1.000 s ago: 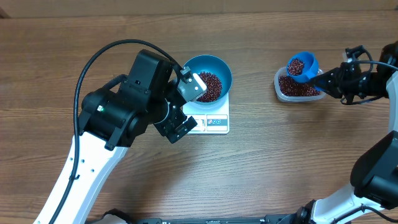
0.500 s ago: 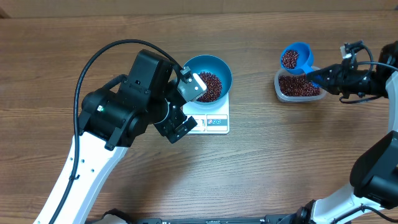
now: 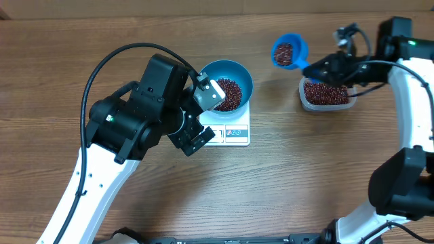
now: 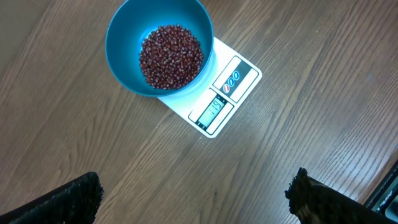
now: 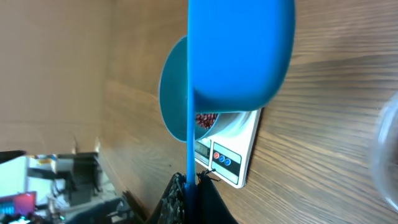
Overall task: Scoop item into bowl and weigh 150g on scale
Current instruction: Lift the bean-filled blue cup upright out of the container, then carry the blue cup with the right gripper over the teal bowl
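The blue bowl (image 3: 245, 74) sits on the white scale (image 3: 234, 133) and holds a heap of dark red-brown beans (image 3: 228, 93). My left gripper (image 3: 203, 117) hovers just left of the scale, open and empty; its wrist view looks down on the bowl (image 4: 121, 43), the beans (image 4: 171, 56) and the scale (image 4: 227, 93). My right gripper (image 3: 319, 68) is shut on the handle of a small blue scoop (image 3: 289, 52) carrying beans, in the air between the tub and the bowl. From the right wrist, the scoop's underside (image 5: 239, 50) hides most of the bowl (image 5: 169, 93).
A clear plastic tub (image 3: 327, 93) with more beans stands at the right, under the right arm. The left arm's black body and cable cover the table left of the scale. Bare wood lies between bowl and tub.
My right arm has lifted the loaded scoop off the tub and carried it left toward the bowl. The left arm, bowl and scale have not moved.
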Robot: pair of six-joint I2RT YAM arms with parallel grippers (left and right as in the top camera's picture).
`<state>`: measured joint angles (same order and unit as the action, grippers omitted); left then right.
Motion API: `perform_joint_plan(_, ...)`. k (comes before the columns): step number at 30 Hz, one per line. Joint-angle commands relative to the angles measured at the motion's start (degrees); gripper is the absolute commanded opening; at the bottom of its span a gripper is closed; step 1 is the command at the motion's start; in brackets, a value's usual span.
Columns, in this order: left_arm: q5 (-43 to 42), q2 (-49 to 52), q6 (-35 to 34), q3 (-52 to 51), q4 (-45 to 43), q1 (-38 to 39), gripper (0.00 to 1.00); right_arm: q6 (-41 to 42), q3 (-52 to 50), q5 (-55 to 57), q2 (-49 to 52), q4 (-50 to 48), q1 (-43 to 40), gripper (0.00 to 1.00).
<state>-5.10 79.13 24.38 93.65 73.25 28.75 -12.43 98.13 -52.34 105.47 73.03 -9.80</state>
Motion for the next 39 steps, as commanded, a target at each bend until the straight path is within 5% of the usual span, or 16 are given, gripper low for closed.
perform_joint_plan(1,0.2,-0.4,0.0,1.1,0.0,-0.2,1.0,3.9,2.4,5.1,-2.0,-1.5,4.6,0.04)
perform_joint_plan(14,0.2,-0.4,0.0,1.1,0.0,-0.2,1.0,8.2,2.5,14.4,-2.0,-3.5,16.9,0.04)
perform_joint_plan(39,0.2,-0.4,0.0,1.1,0.0,-0.2,1.0,7.0,2.5,29.9,-2.0,-8.9,28.3,0.04)
